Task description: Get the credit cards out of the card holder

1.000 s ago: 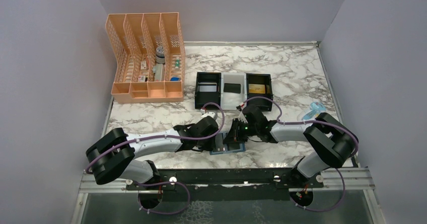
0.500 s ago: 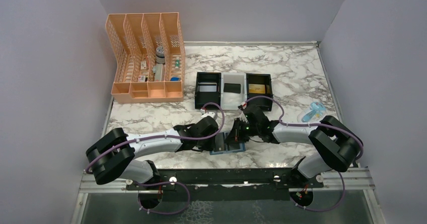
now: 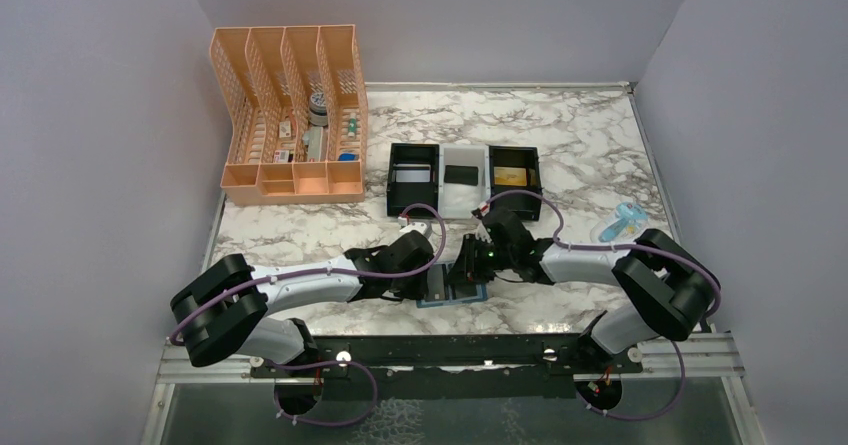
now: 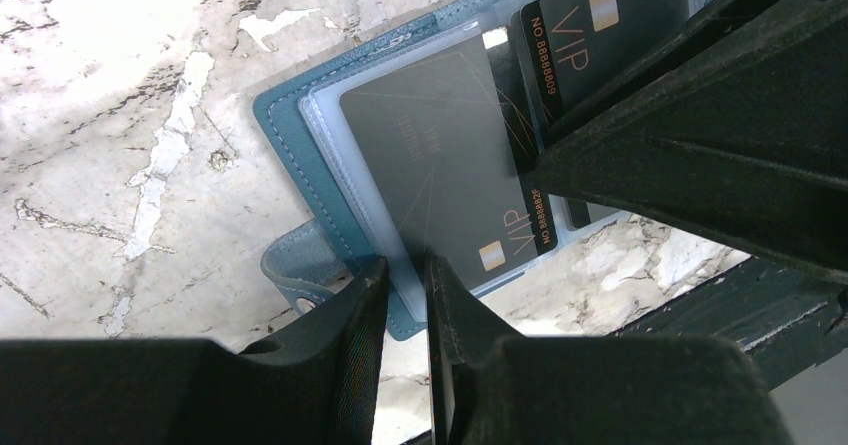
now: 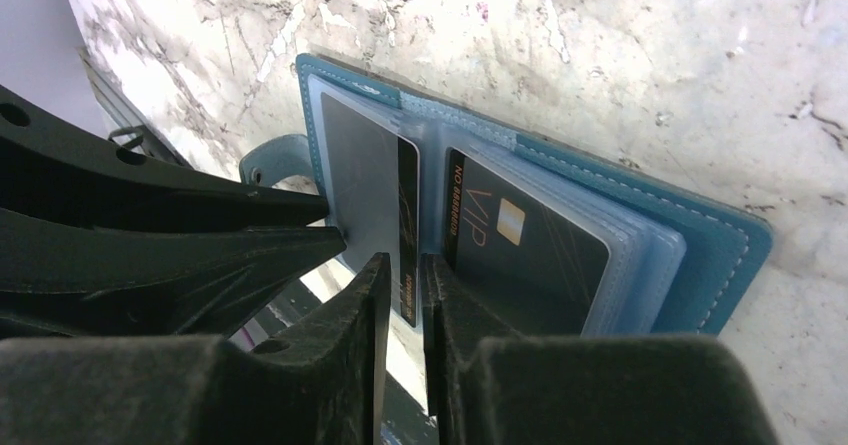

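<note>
The teal-blue card holder (image 3: 452, 301) lies open near the table's front edge, between both grippers. My left gripper (image 3: 437, 283) is shut on its near edge, pinching cover and clear sleeve (image 4: 405, 275). My right gripper (image 3: 466, 273) is slightly open at the edge of a dark grey card (image 5: 360, 175) that sits in the left clear sleeve (image 4: 440, 155). A black VIP card (image 5: 530, 255) sits in the other sleeve (image 4: 600, 25). The teal cover shows in both wrist views (image 4: 300, 135) (image 5: 720, 265). A silver card (image 3: 412, 175), a black card (image 3: 461, 175) and a gold card (image 3: 510, 176) lie in the tray.
The black-and-white three-compartment tray (image 3: 415, 206) stands just behind the grippers. A peach mesh organiser (image 3: 290, 115) with small items is at the back left. A light blue object (image 3: 620, 223) lies at the right. A black rail (image 3: 470, 350) runs along the front edge.
The right arm has shifted slightly to the right over the card holder. The left arm and the card holder have stayed in place.
</note>
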You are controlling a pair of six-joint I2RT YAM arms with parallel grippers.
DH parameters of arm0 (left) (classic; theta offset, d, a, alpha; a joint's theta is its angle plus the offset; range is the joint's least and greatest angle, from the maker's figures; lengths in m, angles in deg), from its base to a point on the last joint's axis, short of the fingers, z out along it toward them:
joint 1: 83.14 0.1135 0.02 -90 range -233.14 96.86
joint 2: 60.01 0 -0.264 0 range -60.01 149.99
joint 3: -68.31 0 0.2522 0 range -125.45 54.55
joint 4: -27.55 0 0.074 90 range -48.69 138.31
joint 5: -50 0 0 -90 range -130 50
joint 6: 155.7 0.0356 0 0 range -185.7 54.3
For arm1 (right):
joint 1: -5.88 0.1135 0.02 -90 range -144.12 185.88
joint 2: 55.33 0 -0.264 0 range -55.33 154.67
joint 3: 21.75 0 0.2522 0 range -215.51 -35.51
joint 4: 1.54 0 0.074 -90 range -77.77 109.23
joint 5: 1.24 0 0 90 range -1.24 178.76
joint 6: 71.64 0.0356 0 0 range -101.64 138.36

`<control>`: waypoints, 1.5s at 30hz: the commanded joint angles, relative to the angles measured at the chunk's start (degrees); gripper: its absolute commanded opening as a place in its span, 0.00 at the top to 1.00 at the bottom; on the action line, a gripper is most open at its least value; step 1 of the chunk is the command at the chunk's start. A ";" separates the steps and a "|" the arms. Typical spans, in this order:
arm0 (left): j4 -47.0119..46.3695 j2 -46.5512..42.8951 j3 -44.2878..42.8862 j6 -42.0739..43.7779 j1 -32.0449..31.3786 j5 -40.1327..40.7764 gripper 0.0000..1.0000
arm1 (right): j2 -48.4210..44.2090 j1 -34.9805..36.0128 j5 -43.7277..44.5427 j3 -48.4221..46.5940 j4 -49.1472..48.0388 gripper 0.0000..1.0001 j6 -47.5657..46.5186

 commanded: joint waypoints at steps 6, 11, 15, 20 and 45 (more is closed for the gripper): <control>0.74 -0.55 0.47 -0.09 -0.37 0.70 0.77 | 3.15 0.24 0.75 -1.51 -0.71 0.78 -1.73; 0.74 -0.03 0.08 0.13 -0.36 0.57 0.78 | 4.26 0.24 -0.68 -1.33 -2.25 0.84 -1.24; 0.74 -0.04 0.22 0.22 -0.37 0.52 0.78 | 2.61 0.24 -0.56 -0.10 -4.43 0.92 -0.38; 0.74 -0.27 0.42 0.13 -0.38 0.54 0.79 | -0.66 0.24 2.08 0.42 -2.25 0.96 -0.74; 1.09 -1.20 0.42 0.15 -0.38 0.43 0.79 | 1.06 -3.90 -12.77 3.65 -14.51 0.96 2.41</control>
